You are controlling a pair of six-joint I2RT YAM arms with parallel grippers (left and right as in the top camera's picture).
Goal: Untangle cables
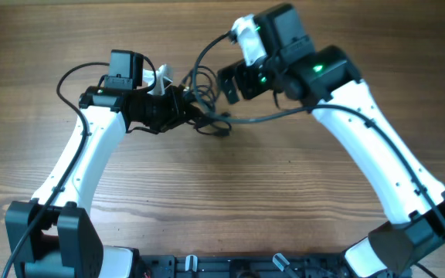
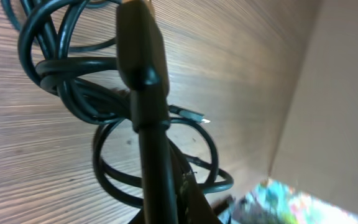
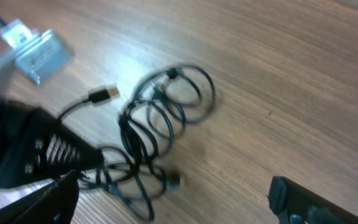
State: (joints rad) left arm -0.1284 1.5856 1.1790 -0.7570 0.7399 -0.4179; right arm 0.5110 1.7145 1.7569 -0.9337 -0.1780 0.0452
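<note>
- My left gripper (image 1: 182, 106) is pressed together; in the left wrist view it pinches one cord of the cables (image 3: 160, 124) just behind a thick black plug (image 2: 140, 50), which stands up close to the lens, blurred.
- My right gripper (image 1: 234, 82) is spread wide, holding nothing. In the right wrist view its fingers (image 3: 42, 202) sit at the two bottom corners, with the cables between and beyond them.
- The cables hang above the wooden table (image 1: 230, 193), toward its far side, between the two grippers and touching the tip of the left one.
- They are thin, black and glossy.
- From the right wrist, several round loops overlap like a loose coil; below it, denser strands cross in a knot at the left gripper's tip.
- One end runs free to the left of the coil, ending in a flat metal connector (image 3: 104, 94) that sticks out above the wood.
- Another small plug end shows at the coil's top; a third sits at the lower edge of the clump.
- From overhead, one strand arcs up toward the right gripper and another trails right under the right arm; I cannot tell whether these belong to the clump or to the arm.
</note>
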